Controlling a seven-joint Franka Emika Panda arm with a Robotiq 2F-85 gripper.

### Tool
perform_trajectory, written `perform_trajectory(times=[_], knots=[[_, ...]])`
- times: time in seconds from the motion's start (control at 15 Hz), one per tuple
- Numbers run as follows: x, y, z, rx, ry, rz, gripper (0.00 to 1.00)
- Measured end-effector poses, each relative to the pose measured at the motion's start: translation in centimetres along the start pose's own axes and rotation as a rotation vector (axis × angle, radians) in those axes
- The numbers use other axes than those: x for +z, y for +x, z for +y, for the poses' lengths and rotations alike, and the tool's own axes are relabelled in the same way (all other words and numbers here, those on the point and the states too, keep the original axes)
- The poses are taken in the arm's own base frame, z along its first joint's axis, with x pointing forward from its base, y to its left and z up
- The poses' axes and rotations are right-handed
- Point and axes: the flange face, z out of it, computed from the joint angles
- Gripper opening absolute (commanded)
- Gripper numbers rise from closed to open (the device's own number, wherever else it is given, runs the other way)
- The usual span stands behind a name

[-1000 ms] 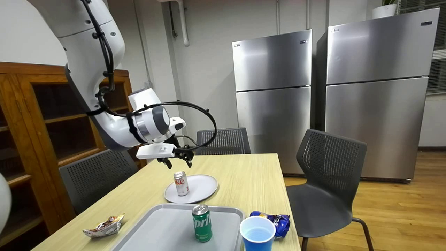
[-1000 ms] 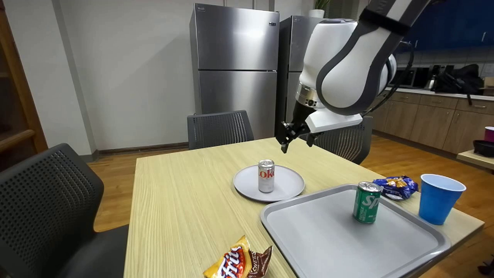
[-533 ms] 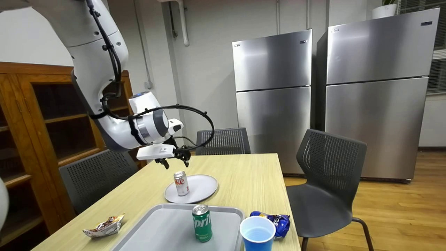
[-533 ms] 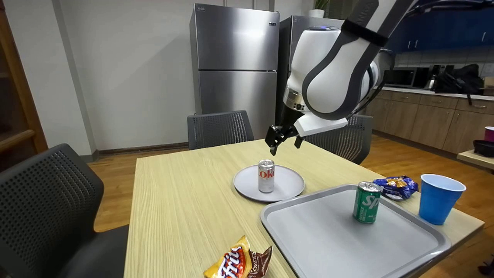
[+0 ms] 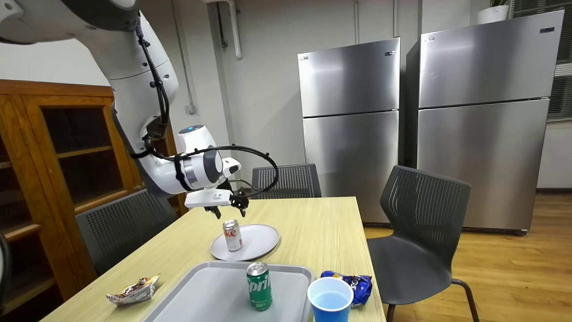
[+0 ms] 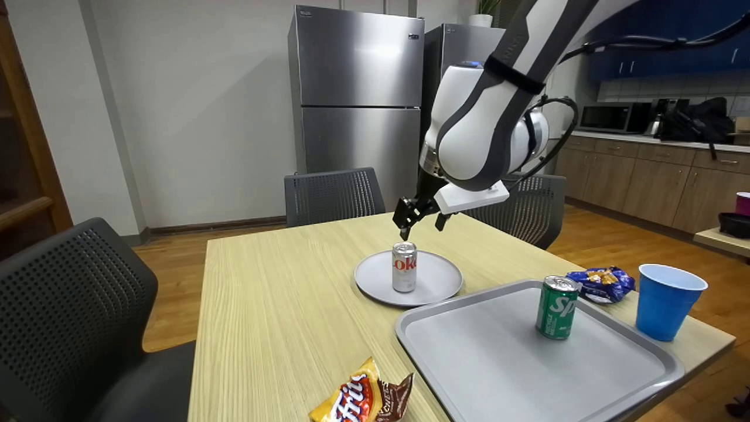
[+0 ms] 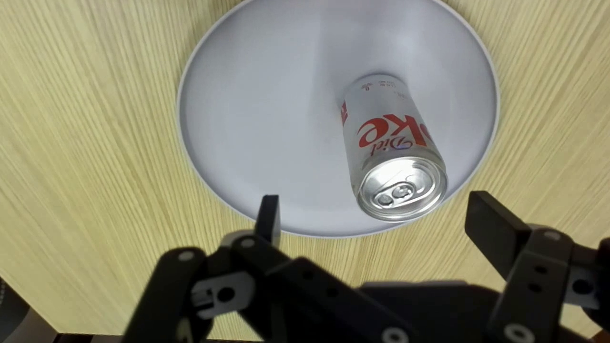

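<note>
"How does our black two-fingered end effector (image 7: 377,219) stand?"
"Wide and holding nothing, near the silver cylindrical metal can (image 7: 393,143); we judge the work early, the grasp not yet made."
"And the can?"
"We see it upright on the round grey plate (image 7: 257,119), red-lettered, shiny on top, undented where visible."

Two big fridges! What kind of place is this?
It looks like a kitchen, maybe a break room: there are two tall fridges, a microwave and a table.
</note>
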Motion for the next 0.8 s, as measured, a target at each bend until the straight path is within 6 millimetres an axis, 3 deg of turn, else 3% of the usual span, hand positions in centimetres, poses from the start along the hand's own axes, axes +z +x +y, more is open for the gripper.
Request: perform_trajectory(times=[0.33, 0.8], knots=[[1.7, 1.2, 0.0, -0.016, 0.016, 0.003, 1.00], [2.6, 1.6, -0.6, -0.044, 0.034, 0.004, 1.00]])
